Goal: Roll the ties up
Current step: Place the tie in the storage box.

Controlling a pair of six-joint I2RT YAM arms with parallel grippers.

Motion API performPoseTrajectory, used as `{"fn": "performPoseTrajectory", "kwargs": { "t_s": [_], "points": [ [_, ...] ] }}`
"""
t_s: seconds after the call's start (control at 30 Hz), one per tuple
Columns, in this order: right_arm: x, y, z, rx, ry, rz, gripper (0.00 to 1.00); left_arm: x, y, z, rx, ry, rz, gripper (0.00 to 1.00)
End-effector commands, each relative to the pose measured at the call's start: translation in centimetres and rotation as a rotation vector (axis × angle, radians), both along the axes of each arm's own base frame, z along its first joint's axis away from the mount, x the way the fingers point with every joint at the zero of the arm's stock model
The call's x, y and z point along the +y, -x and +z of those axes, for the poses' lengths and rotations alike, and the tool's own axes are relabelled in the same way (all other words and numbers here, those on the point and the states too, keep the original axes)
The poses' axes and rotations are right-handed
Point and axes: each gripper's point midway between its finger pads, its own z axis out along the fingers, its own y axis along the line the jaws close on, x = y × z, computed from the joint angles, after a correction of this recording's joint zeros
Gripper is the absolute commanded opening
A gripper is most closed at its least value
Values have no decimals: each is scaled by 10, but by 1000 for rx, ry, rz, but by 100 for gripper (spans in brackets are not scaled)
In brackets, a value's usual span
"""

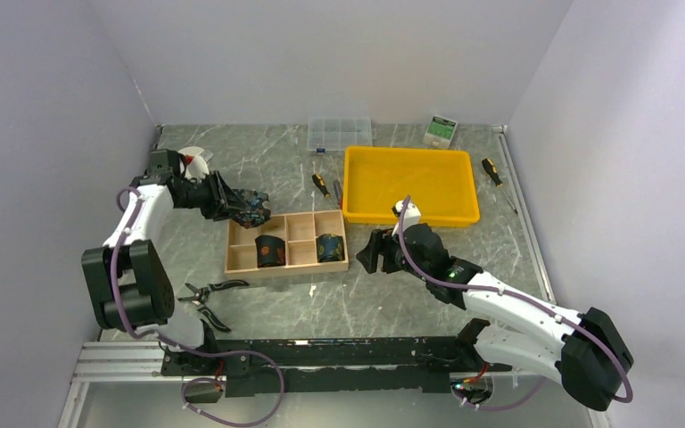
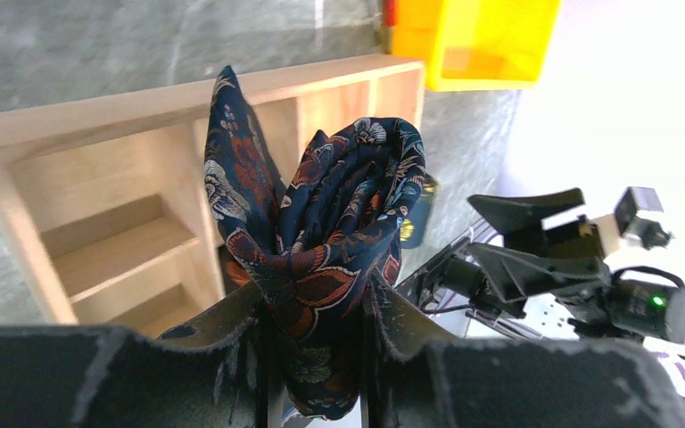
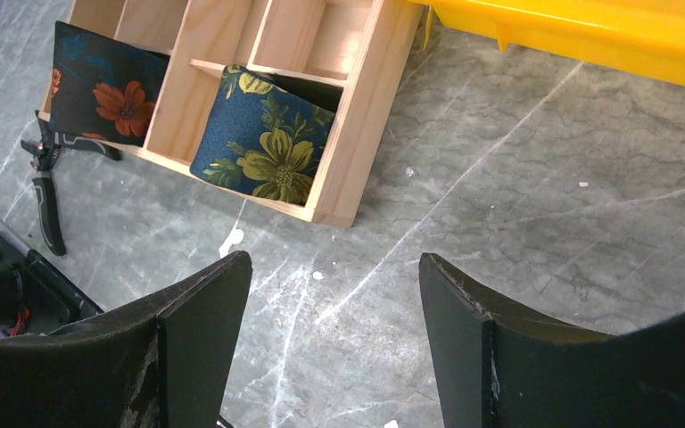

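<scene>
Your left gripper is clamped on a rolled tie at the back-left corner of the wooden tray. The roll's lower end is hidden between the fingers. Your right gripper stands wide apart and holds nothing, over bare table just right of the tray. A red-flowered coil and a yellow-flowered coil sit in the tray's front row, each partly hidden by dividers. The green-and-white packet at the back carries print too small to read.
</scene>
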Motion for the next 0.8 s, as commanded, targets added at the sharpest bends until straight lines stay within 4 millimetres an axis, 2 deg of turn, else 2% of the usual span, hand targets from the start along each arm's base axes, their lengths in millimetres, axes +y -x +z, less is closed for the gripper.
{"fn": "performPoseTrajectory", "kwargs": {
  "t_s": [0.0, 0.1, 0.17, 0.3, 0.43, 0.57, 0.77],
  "points": [
    [6, -3, 14, -35, -51, 2, 73, -18, -4, 73, -207, 126, -41, 3],
    [8, -3, 11, -28, -55, 4, 73, -25, -3, 81, -235, 183, -50, 3],
    [9, -3, 10, -20, -49, 9, 73, -26, -2, 78, -221, 182, -53, 3],
    [7, -2, 12, -26, -50, 9, 73, -7, -3, 49, -159, 86, -16, 3],
    [8, -1, 14, -27, -58, 14, 73, -2, -6, 23, -75, 85, -15, 3],
    [8, 1, 14, -25, -64, 22, 73, 3, -7, 10, -34, 54, -19, 3],
    [10, 3, 13, -23, -72, 29, 73, 13, 0, -26, 51, -45, -5, 3]
  ]
}}
